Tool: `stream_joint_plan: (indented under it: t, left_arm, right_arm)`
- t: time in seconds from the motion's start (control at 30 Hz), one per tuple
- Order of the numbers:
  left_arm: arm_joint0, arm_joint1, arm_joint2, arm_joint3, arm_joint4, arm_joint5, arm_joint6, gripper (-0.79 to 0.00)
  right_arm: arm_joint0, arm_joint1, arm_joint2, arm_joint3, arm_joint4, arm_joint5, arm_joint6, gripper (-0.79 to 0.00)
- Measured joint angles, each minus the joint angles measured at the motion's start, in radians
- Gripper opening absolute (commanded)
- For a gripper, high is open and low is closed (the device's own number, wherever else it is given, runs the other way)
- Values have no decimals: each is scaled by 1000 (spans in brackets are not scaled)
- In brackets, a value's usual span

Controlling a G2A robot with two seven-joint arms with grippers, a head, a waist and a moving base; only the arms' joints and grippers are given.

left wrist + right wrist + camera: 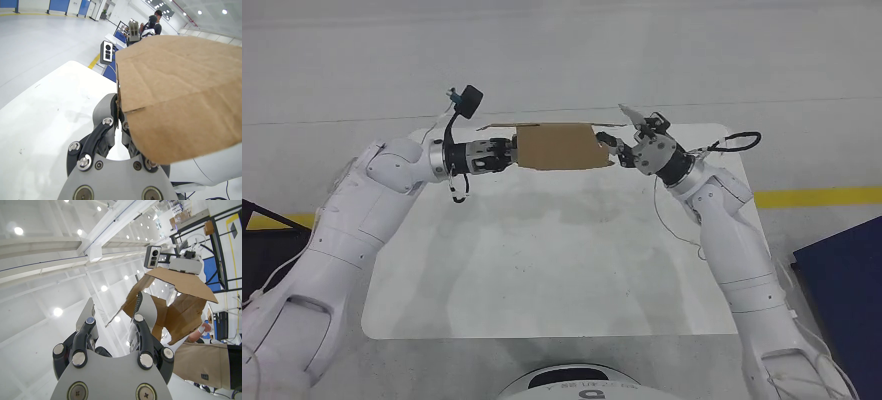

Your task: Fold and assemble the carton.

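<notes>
Carton (560, 147) hangs above the table's (542, 290) 12 o'clock edge, pinched at its 9 o'clock end by the left gripper (118, 111). Right gripper (115, 306) gapes wide at 3 o'clock. We advise closing squarely on that free end before folding.

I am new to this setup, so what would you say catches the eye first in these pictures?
The brown carton stands out first, held between the two arms over the far edge of the white table. The left gripper is clamped on one edge of it, while the right gripper is open at the carton's other end, where the flaps hang loose and unfolded.
</notes>
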Motion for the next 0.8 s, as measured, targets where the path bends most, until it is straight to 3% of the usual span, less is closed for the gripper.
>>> stream_joint_plan:
  t: [0.5,0.8]
  left_arm:
    - [-79,-30,68,65,-62,0,0,-785]
    - [-110,-42,102,93,-60,0,0,-785]
  right_arm:
    - [55,4,-56,29,-37,41,80,-542]
    - [54,13,-43,12,-56,42,75,-493]
